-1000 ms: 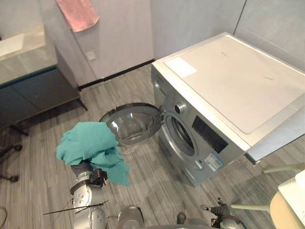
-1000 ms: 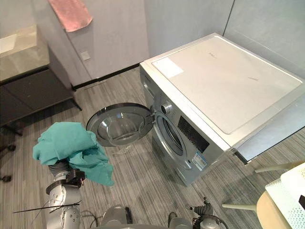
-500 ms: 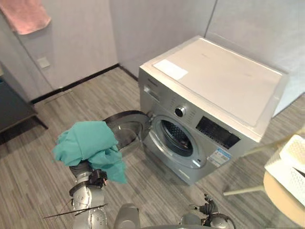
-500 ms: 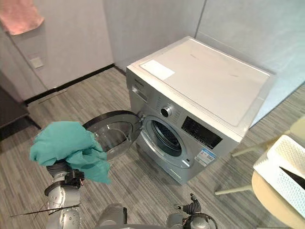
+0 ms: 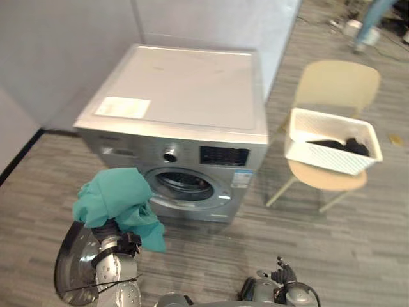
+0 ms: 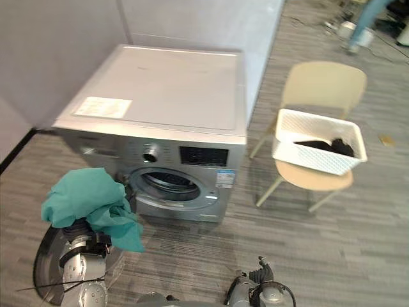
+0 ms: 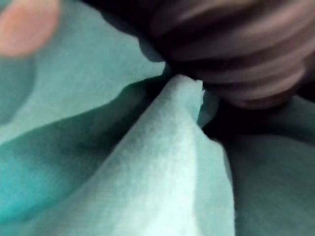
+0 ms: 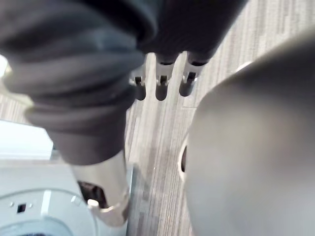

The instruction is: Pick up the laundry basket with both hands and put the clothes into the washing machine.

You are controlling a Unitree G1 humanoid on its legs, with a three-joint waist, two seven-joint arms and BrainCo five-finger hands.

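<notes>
– Teal cloth (image 5: 118, 199) was what we saw first, heaped over the left hand (image 7: 236, 54). Did we make out the grip?

– Yes, the hand was gripping the cloth. The cloth covered most of the hand, and in the left wrist view it lay pressed against the dark ribbed cover.

– And the right hand (image 8: 160, 81)?

– It hung low over the grey plank floor (image 8: 162, 140), its fingers straight and loose, holding nothing.

– What did we find around the left hand?

– The washing machine (image 5: 185, 96) stood just beyond it. Its drum opening (image 5: 182, 185) was near the cloth, a little to the right of the hand. The round door (image 5: 67, 262) was swung open, low beneath the left arm.

– Where was the basket?

– The white laundry basket (image 5: 326, 160) sat on a beige chair (image 5: 335, 83), well apart from both hands and off beyond the right one. Dark clothes (image 5: 351, 146) lay inside it. A person's leg (image 5: 370, 19) showed far past the chair.

– Our count?

– We counted one teal cloth, one machine with one door, one basket, one chair and one dark heap of clothes.
</notes>
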